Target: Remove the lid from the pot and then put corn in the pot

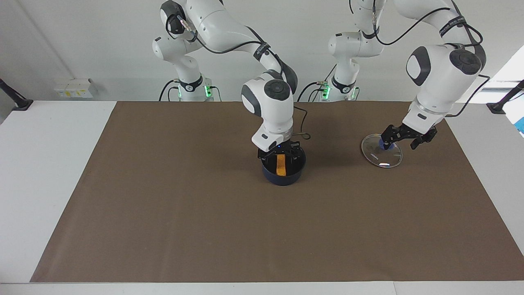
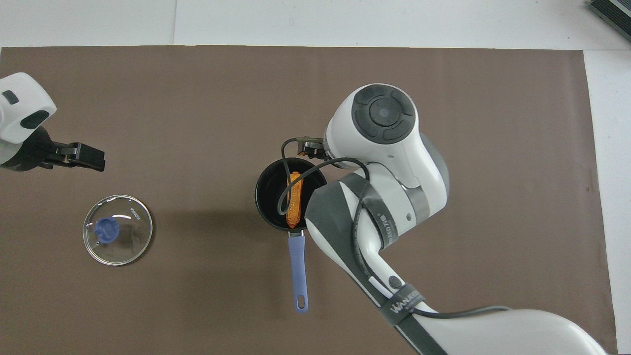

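Two white arms bend out over the brown mat (image 1: 184, 229), each elbow high and wrist turned down. The right gripper (image 1: 279, 152) hangs just above the pot (image 1: 283, 174), at the rim farther from the robots, its black fingers spread and holding nothing. Inside the pot's black bowl lies the corn (image 2: 295, 199), a bumpy orange-yellow cob stretched lengthwise, one end toward the handle. The pot is a small dark navy saucepan with smooth round walls; its long straight blue handle (image 2: 298, 274) points back toward the robots and ends in a hanging loop.

The left gripper (image 1: 406, 136) is up in the air over the mat just beside the lid (image 2: 118, 230), jaws apart and empty. The lid rests flat on the mat toward the left arm's end of the table, well apart from the pot: a clear glass disc with a thin metal rim and a flat blue knob at its centre.
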Robot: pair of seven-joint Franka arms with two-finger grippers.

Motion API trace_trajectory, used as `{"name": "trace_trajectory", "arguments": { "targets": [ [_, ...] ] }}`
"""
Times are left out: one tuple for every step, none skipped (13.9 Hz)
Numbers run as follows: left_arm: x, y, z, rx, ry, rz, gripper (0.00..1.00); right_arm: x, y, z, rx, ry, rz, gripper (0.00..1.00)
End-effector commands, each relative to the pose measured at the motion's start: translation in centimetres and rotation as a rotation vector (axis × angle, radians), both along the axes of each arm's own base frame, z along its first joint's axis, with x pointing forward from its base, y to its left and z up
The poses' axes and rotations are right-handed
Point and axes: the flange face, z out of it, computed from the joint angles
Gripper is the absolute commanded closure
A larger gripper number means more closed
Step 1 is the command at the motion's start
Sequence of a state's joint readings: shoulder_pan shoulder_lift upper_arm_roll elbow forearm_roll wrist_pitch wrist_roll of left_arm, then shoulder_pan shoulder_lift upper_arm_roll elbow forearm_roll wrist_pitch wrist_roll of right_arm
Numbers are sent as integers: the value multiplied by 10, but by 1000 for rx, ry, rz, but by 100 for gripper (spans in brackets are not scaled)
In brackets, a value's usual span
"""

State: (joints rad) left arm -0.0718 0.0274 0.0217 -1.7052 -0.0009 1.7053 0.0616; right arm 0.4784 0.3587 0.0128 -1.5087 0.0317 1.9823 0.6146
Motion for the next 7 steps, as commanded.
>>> {"name": "trace_trajectory", "arguments": {
  "targets": [
    [-10, 1, 28, -6, 13, -18, 0, -2, -43, 31, -22, 4, -7, 0],
    [-12, 1, 39, -7, 17, -18, 0, -3, -57, 41, -51, 5, -15, 0],
    [-13, 1, 49, -2, 35, -19, 0, -2, -74, 53, -79, -4, -25, 0],
    [-14, 1, 59, 0, 42, -20, 0, -1, -93, 64, -87, -11, -23, 0],
    [-16, 1, 63, 2, 48, -20, 0, 1, -112, 73, -94, -10, 4, 0],
    [-17, 2, 64, 2, 48, -20, 0, 3, -129, 80, -98, -13, 32, 0],
    [-19, 0, 64, -2, 42, -27, 0, 3, -146, 89, -96, -19, 43, 0]
  ]
}}
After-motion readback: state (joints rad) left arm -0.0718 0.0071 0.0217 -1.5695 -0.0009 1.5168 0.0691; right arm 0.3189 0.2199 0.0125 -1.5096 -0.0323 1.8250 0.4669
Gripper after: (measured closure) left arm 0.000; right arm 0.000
